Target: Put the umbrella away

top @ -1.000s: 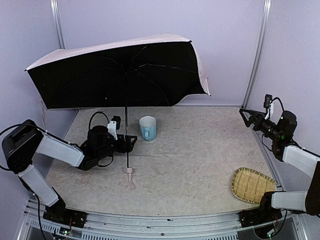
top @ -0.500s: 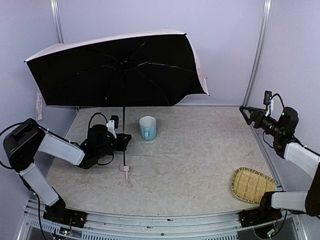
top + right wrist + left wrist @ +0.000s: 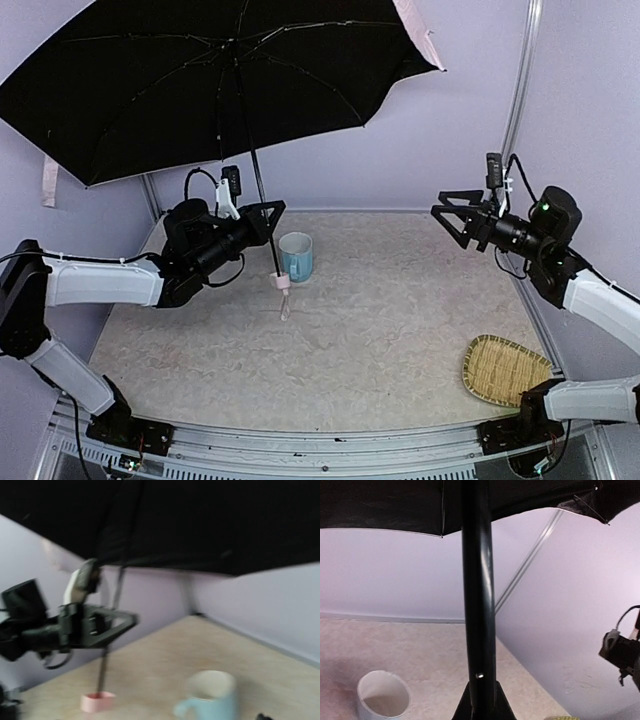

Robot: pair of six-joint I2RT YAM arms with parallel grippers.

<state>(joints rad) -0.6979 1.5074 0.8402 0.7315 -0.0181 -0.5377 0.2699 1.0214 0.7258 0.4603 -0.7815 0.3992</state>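
**Open umbrella held aloft by left arm**

The umbrella [image 3: 200, 80] is open and raised well above the table [image 3: 400, 300], on the left side. Its black lining faces the camera and a strip of pink shows at the right rim. The left gripper [image 3: 270, 213] is clenched on the thin shaft [image 3: 262, 195]. In the left wrist view the shaft rises straight from between the 2 fingers. The pink handle [image 3: 282, 283] hangs below the grip, clear of the table, with its strap [image 3: 285, 308] dangling.

A pale blue mug [image 3: 297, 255] stands upright just behind the handle, and the handle overlaps its lower left edge in the top view. A woven tray [image 3: 503, 370] lies at the near right, well apart. The right gripper [image 3: 449, 224] hangs in the air at the right with jaws spread, holding nothing.

The canopy is cut off by the top and left edges of the top view. The right wrist view is blurred and barely shows its own fingers. The left wrist view crops the mug at the bottom.
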